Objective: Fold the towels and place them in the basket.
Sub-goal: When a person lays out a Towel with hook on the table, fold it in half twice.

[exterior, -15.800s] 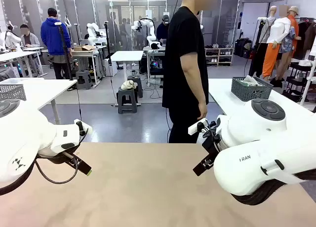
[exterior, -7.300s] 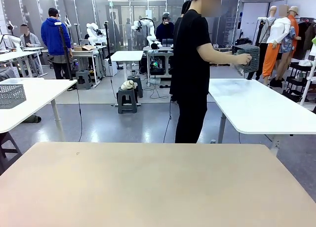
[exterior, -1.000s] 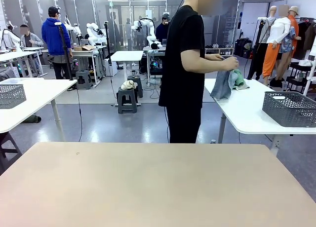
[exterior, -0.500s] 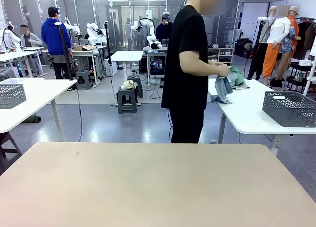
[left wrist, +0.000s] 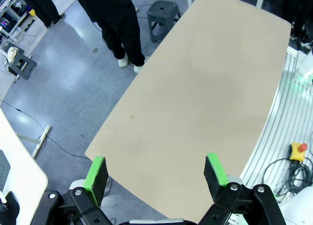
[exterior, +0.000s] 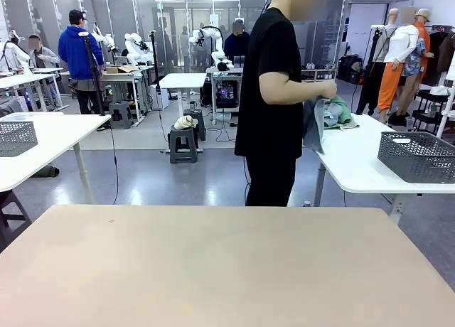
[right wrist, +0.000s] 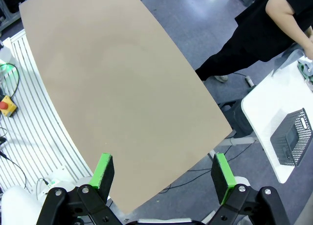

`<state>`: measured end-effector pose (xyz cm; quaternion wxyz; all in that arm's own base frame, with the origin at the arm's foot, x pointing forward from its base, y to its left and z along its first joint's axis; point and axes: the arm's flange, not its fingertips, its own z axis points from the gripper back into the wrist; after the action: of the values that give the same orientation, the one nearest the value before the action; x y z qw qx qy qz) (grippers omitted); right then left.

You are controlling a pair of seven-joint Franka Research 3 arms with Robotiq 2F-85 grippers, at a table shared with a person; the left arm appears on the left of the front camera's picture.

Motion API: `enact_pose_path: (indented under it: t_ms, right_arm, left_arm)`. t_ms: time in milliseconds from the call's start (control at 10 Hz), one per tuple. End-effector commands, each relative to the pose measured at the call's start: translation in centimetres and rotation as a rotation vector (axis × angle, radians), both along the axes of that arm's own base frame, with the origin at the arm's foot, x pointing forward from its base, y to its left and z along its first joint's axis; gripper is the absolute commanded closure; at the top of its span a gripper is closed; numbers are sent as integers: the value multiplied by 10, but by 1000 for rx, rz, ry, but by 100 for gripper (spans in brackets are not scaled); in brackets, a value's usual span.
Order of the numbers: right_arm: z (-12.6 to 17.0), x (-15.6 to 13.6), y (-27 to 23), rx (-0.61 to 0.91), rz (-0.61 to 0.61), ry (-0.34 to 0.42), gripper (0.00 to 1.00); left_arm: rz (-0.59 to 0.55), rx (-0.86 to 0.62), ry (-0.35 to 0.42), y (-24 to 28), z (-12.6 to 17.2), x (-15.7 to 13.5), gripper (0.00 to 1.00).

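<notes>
Terry towels point(exterior: 313, 126), held bunched at centre right, are well away from left gripper point(left wrist: 155, 167) and right gripper point(right wrist: 162, 167), jaws both apart.

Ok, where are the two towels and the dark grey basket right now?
blue-grey towel point(exterior: 311, 128), front view, on its hanging lower part.
mint green towel point(exterior: 343, 115), front view, on its bunched middle.
dark grey basket point(exterior: 416, 162), front view, on its near mesh wall.
</notes>
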<state>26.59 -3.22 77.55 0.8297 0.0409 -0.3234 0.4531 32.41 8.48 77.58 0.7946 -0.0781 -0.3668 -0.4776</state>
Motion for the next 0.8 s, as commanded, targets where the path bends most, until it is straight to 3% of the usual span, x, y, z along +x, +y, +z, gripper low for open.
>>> enact_pose_path:
  t_ms: [0,700]
  right_arm:
    - [0,0,1,2,2,1,0]
    - [0,0,1,2,2,1,0]
  left_arm:
    - [-1,-5,-6,-1,1,0,0]
    - [-1,-5,-6,-1,1,0,0]
